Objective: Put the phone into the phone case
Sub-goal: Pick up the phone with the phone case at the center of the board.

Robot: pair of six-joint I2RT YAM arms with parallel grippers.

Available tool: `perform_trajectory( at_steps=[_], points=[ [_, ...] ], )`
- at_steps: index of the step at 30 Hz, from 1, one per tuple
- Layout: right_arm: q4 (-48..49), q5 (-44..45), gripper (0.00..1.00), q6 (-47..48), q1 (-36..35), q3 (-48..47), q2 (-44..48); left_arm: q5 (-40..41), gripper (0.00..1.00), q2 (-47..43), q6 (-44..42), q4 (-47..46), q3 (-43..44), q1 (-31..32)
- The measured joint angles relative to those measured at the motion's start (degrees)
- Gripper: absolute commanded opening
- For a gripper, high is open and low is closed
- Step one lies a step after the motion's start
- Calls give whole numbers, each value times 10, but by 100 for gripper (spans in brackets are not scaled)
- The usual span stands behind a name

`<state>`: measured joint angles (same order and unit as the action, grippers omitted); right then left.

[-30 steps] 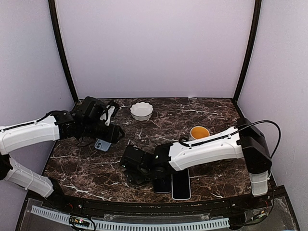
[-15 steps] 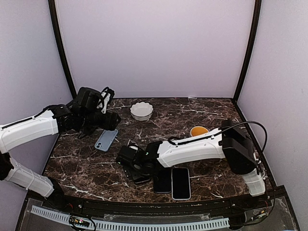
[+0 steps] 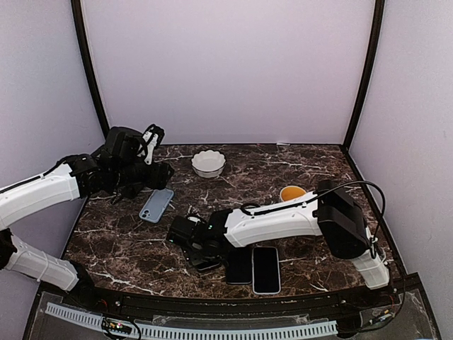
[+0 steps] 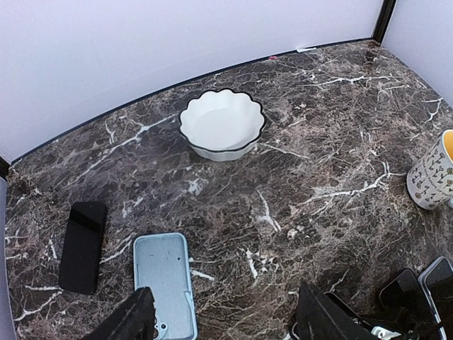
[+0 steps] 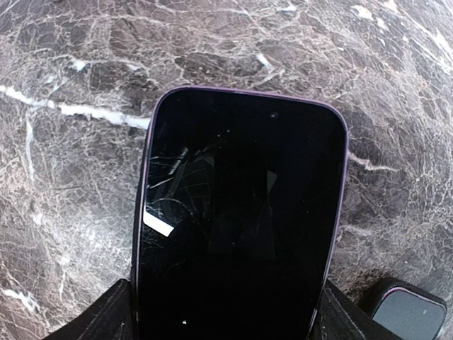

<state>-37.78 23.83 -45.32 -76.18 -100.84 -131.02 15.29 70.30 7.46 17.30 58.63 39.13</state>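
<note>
**Right jaws.** You will find them spread wide and set astride the near end of the purple-edged phone with the black glass screen (image 5: 237, 219), with one finger (image 5: 106, 319) at each long edge. The wrist view does not show whether the pads press those edges or only stand beside them, so I cannot tell you whether it is a grip. The phone lies flat and screen up on the dark marble-patterned desk (image 5: 71, 106). Just to the right of these jaws, the corner of another dark phone (image 5: 409, 312) shows.

From above, a black phone (image 3: 239, 270) and a white-rimmed phone (image 3: 266, 270) lie side by side close to that same side of the jaws.

**Left jaws.** These are spread with nothing between them, fingers (image 4: 131, 322) hanging over the desk.
- **Under the left finger:** the light blue rectangular phone case (image 4: 164, 283) lies hollow side up, its near end hidden by that finger.
- **Left of the case:** a plain black slab phone (image 4: 83, 246) lies flat, apart from the case.
- **Ahead of the jaws:** a white scalloped bowl (image 4: 223, 124) stands on the desk.
- **Far to their right:** a white patterned mug with a yellow inside (image 4: 433, 173) stands on the desk.

**Task items.** The case and the purple-edged phone lie apart, with bare desk between them.
</note>
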Motion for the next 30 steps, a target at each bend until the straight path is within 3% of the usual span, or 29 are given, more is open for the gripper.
perform_trajectory(
  at_steps=[10,15,22,27,30],
  points=[
    [23,2,41,1,0,27,15,0,70,2,-4,0,-1,0],
    [83,13,26,7,-4,108,63,-2,69,3,-4,0,-3,0],
    [205,80,23,33,-30,256,195,-53,72,4,-8,-10,-7,0],
    [287,169,25,84,-52,328,292,-221,87,-39,39,-102,-72,7],
    [344,221,25,125,-67,357,333,-289,88,-83,83,-168,-106,28]
  ],
)
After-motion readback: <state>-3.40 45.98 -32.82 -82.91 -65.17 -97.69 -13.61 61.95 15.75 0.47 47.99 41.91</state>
